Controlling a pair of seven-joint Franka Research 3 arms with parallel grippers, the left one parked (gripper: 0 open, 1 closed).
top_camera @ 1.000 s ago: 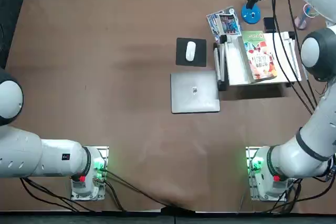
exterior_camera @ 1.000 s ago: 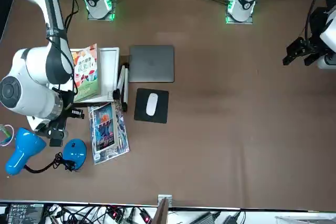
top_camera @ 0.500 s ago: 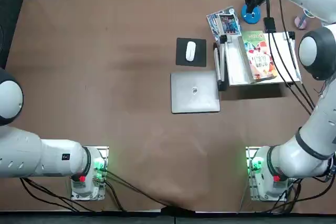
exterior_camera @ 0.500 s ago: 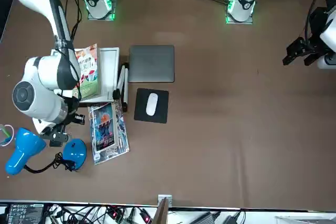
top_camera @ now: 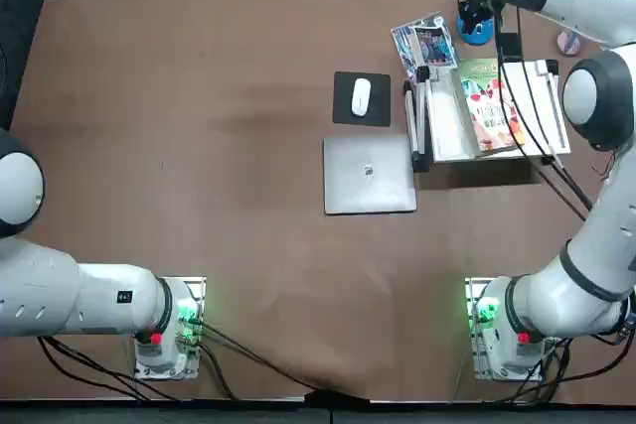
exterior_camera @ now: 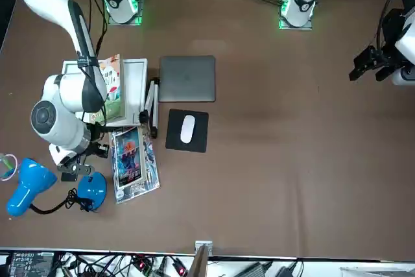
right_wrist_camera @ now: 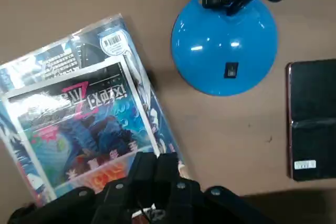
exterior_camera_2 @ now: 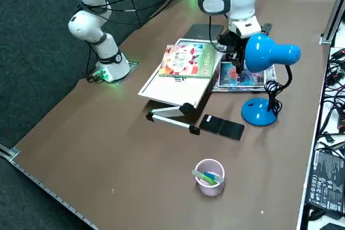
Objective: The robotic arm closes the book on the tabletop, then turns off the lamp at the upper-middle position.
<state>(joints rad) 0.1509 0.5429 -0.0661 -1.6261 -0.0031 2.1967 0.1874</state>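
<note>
The green-covered book [top_camera: 489, 101] lies closed on a white stand [top_camera: 542, 116], also seen in the right side view [exterior_camera_2: 188, 60]. At the table's far edge stands the lamp, with its round blue base [right_wrist_camera: 226, 51] [exterior_camera: 91, 189] and blue head [exterior_camera_2: 267, 52]. My right gripper [right_wrist_camera: 155, 165] hovers low beside that base, on the leaflet side, with its fingers shut and holding nothing. From overhead, the gripper [top_camera: 475, 9] partly covers the lamp base [top_camera: 479, 32]. In the front view the gripper [exterior_camera: 74, 172] sits just short of the base.
A glossy blue leaflet [right_wrist_camera: 89, 124] lies right beside the lamp base. A black phone [right_wrist_camera: 312, 119] is on the base's other side. A pink cup [exterior_camera_2: 209, 176] stands near the table's right edge. The grey laptop [top_camera: 369, 174] and a mouse [top_camera: 361, 96] lie toward the middle.
My right wrist has swung toward the leaflet and the gripper has drawn closer to the lamp base. The book has stayed closed and still.
</note>
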